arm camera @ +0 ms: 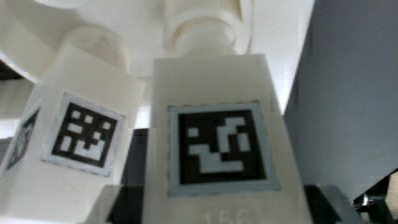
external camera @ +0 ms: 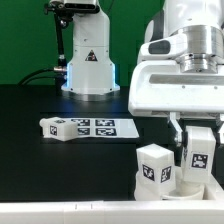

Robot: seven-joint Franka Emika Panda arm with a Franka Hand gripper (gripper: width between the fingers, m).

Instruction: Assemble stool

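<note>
My gripper [external camera: 197, 138] is shut on a chunky white stool leg [external camera: 198, 152], held upright with its black-and-white tag facing out. That leg sits at the round white seat [external camera: 172, 190] at the exterior view's lower right. A second tagged leg [external camera: 155, 163] stands on the seat just beside it. In the wrist view the held leg [arm camera: 221, 120] fills the middle between my dark fingers [arm camera: 128, 205], and the second leg [arm camera: 80, 125] stands close alongside. A third leg [external camera: 55, 127] lies loose on the black table.
The marker board [external camera: 100, 128] lies flat next to the loose leg. The arm's white base [external camera: 88, 62] stands at the back against a green backdrop. A white bar [external camera: 60, 207] runs along the table's near edge.
</note>
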